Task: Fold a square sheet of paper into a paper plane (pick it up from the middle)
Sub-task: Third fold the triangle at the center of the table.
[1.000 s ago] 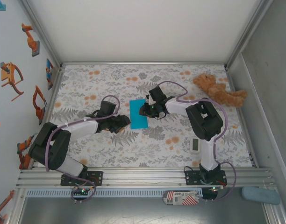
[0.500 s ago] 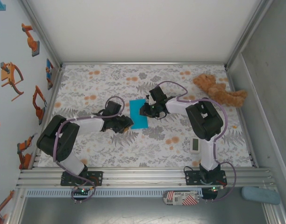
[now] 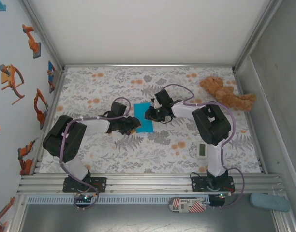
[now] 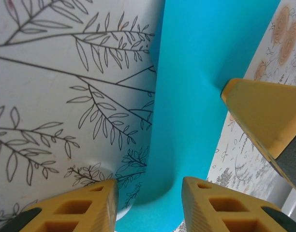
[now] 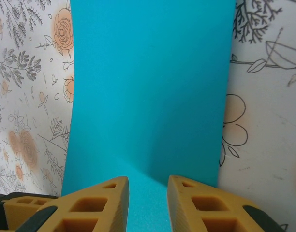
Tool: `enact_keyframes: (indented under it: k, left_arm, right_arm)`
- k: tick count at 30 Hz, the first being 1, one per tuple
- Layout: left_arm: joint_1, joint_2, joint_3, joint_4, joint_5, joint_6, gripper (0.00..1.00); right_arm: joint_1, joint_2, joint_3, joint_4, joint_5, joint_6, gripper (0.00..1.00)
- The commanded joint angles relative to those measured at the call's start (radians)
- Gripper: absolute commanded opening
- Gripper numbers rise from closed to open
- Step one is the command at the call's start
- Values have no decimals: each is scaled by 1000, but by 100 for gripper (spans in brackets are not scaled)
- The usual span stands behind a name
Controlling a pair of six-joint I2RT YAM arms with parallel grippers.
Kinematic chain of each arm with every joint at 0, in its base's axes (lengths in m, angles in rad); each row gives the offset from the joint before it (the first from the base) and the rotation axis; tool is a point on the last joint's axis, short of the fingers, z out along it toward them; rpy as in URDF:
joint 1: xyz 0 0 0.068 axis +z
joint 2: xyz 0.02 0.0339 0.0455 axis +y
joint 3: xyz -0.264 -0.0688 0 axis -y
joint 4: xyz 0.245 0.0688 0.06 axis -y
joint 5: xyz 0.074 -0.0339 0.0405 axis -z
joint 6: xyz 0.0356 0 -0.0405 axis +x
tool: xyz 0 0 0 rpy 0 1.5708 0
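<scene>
The square sheet of paper [image 3: 145, 116] is bright cyan and lies mid-table as an upright rectangle. My left gripper [image 3: 134, 124] sits low at its lower left edge. In the left wrist view the paper [image 4: 201, 72] bulges upward, and its near edge runs between my open left gripper [image 4: 149, 205]. My right gripper [image 3: 148, 115] stands at the sheet's right edge, and one of its fingers [image 4: 264, 113] rests on the paper. In the right wrist view the paper [image 5: 148, 82] spreads ahead of my right gripper [image 5: 148, 200], whose fingers are parted over the sheet.
A brown teddy bear [image 3: 228, 94] lies at the back right. A small white timer [image 3: 202, 150] rests by the right arm's base. Side walls enclose the floral tablecloth [image 3: 114, 154], and an aluminium rail [image 3: 148, 182] runs along the near edge.
My left arm has slid right, bringing its gripper onto the paper's lower left edge. The right arm and the sheet have stayed put.
</scene>
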Motion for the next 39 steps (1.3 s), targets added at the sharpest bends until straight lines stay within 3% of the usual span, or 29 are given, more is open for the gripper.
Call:
enact_keyframes:
  k: [1, 11, 35, 39]
  left_arm:
    - [29, 21, 24, 37, 51, 24, 41]
    - [71, 58, 54, 94, 146, 49, 40]
    - [99, 134, 79, 114, 142, -12, 14]
    - [101, 130, 83, 106, 143, -4, 15]
  right_arm:
    - [-2, 59, -43, -65, 53, -9, 28]
    - [-3, 52, -47, -66, 55, -5, 28]
    - [-5, 20, -58, -20, 28, -9, 30]
    - [-13, 0, -44, -18, 27, -38, 31]
